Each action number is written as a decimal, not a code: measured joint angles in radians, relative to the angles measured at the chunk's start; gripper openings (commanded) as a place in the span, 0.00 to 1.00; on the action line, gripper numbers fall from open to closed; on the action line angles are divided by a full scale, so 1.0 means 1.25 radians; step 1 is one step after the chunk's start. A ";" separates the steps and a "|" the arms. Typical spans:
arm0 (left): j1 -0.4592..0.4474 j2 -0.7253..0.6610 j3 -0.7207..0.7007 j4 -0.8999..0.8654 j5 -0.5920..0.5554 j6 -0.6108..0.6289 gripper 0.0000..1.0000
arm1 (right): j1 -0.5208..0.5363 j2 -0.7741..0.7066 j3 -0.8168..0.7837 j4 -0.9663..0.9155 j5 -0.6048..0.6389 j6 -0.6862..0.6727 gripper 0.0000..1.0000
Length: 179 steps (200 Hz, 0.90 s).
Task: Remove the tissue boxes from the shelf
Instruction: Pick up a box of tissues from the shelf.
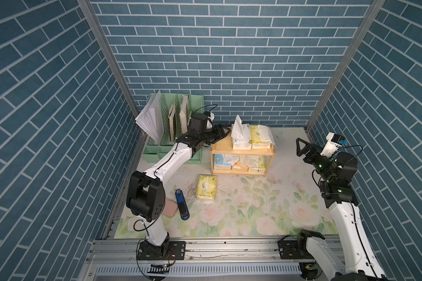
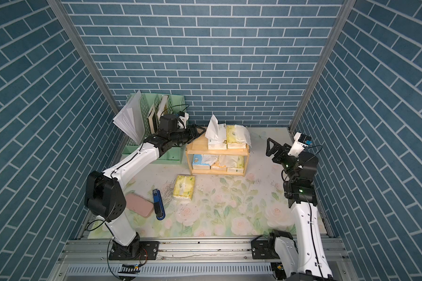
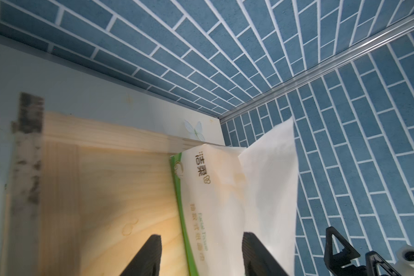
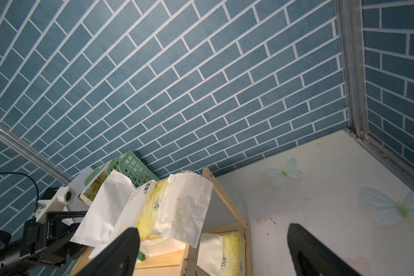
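The wooden shelf [image 1: 241, 152] stands at the back of the table. Its top board holds a white tissue box [image 1: 240, 141] with tissue sticking up and a yellow one [image 1: 260, 137]. Light blue [image 1: 222, 161], peach [image 1: 240, 165] and yellow [image 1: 257, 164] packs fill the lower tier. Another yellow pack [image 1: 206, 187] lies on the table. My left gripper [image 1: 225, 132] reaches over the top board's bare left part, open, its jaws straddling the white pack's [image 3: 215, 191] green-edged side; one finger [image 3: 151, 253] stays clear of it over the wood. My right gripper [image 1: 302, 146] hovers open and empty right of the shelf.
A mint-green file organizer [image 1: 173, 150] with papers stands just left of the shelf, behind my left arm. A blue stapler [image 1: 182, 204] and a pink case [image 2: 139, 204] lie near the left arm's elbow. Brick-patterned walls close in the back and both sides.
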 measured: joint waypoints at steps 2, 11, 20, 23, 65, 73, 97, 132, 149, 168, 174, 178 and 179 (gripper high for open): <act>-0.002 0.003 0.004 0.000 0.000 0.000 0.59 | 0.000 0.000 0.000 0.000 0.000 0.000 1.00; -0.009 0.013 0.016 0.000 0.001 0.000 0.59 | 0.000 0.002 0.000 0.000 0.000 0.000 1.00; -0.015 0.024 0.026 -0.001 0.001 0.000 0.59 | 0.000 0.004 0.000 0.000 0.001 0.000 1.00; -0.017 0.027 0.028 -0.002 0.001 0.000 0.59 | 0.000 0.004 0.000 0.000 0.001 0.000 1.00; -0.033 0.053 0.045 -0.012 0.000 -0.001 0.53 | 0.000 0.004 0.000 0.000 0.003 0.000 1.00; -0.034 0.055 0.045 -0.013 0.000 -0.001 0.51 | 0.000 0.004 0.000 0.000 0.005 0.000 1.00; -0.037 0.056 0.045 -0.019 -0.001 -0.002 0.39 | 0.000 0.004 0.000 0.000 0.007 0.000 1.00; -0.038 0.056 0.045 -0.023 -0.001 -0.006 0.25 | 0.000 0.003 0.000 0.000 0.011 0.000 1.00; -0.038 0.056 0.045 -0.024 0.000 -0.002 0.17 | 0.000 0.002 0.000 0.000 0.013 0.000 1.00; -0.038 0.056 0.045 -0.024 0.000 -0.002 0.10 | 0.000 0.001 0.000 -0.001 0.014 0.000 1.00; -0.038 0.056 0.045 -0.023 0.000 -0.002 0.07 | 0.000 0.001 0.000 -0.001 0.014 0.000 1.00; -0.038 0.056 0.045 -0.024 0.000 -0.005 0.05 | 0.000 0.001 0.000 -0.001 0.015 0.000 1.00; -0.038 0.056 0.045 -0.024 0.000 -0.004 0.04 | 0.000 0.001 0.000 -0.001 0.015 0.000 1.00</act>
